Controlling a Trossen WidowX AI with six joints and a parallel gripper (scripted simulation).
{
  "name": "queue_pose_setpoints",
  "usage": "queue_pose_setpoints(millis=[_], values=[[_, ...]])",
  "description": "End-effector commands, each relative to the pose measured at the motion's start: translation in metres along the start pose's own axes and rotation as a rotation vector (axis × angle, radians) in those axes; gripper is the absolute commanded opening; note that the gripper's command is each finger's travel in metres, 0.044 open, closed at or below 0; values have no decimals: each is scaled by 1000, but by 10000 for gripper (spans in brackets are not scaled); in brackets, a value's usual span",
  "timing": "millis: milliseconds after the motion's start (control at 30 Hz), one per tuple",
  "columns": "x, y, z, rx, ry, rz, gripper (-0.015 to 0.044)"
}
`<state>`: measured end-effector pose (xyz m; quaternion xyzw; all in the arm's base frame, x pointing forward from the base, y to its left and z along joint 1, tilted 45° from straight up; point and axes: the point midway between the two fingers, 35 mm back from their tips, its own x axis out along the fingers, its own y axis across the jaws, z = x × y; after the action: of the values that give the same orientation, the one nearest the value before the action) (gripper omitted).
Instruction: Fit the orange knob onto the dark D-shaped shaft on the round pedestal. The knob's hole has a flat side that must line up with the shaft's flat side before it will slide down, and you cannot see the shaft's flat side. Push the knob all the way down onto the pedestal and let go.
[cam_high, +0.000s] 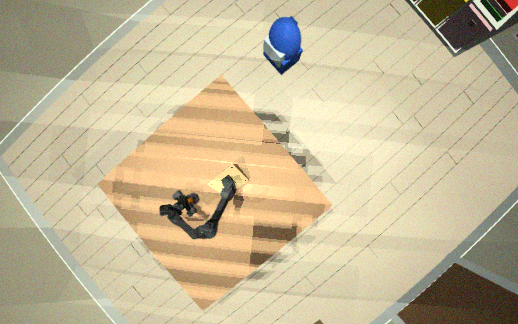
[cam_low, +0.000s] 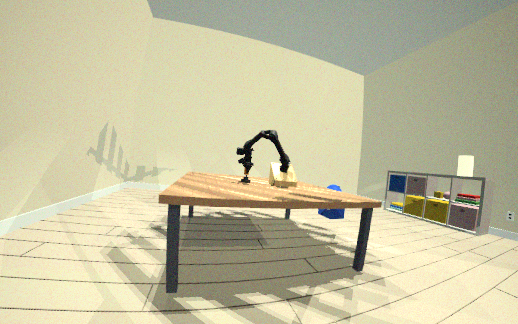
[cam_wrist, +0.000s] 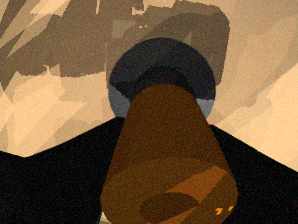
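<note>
One orange knob (cam_high: 191, 200) (cam_low: 246, 171) (cam_wrist: 167, 145) clamped between fingers of gripper (cam_high: 186, 202) (cam_low: 246, 171) (cam_wrist: 164, 129), held over round pedestal (cam_low: 245, 180) (cam_wrist: 162, 55) on wooden table (cam_high: 200, 275) (cam_low: 270, 201). Pedestal partly hidden by knob in wrist view. Shaft not visible; seating on it cannot be told.

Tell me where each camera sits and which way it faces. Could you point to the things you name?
Top: high above the table (cam_high: 280, 185) (cam_low: 220, 194), facing down; the whole arm (cam_high: 205, 230) (cam_low: 269, 133) shows.
Exterior: off to one side, near tabletop height, facing across the table to the walls; the arm shows in profile.
Wrist: on the arm, facing down past the pincer (cam_high: 188, 201) (cam_low: 246, 171) (cam_wrist: 165, 132); its dark fingers flank the orange knob (cam_high: 191, 200) (cam_wrist: 165, 130).
Shared: top and exterior both show the table and arm.
</note>
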<state>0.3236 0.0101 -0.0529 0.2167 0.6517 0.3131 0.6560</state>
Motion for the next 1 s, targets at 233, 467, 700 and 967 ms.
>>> queue_pose_setpoints(millis=[233,467,700,967], values=[[0,-2,1,1,-4,3,0],[2,-2,2,0,-4,3,0],[5,-1,2,1,-4,3,0],[2,-1,0,1,-4,3,0]])
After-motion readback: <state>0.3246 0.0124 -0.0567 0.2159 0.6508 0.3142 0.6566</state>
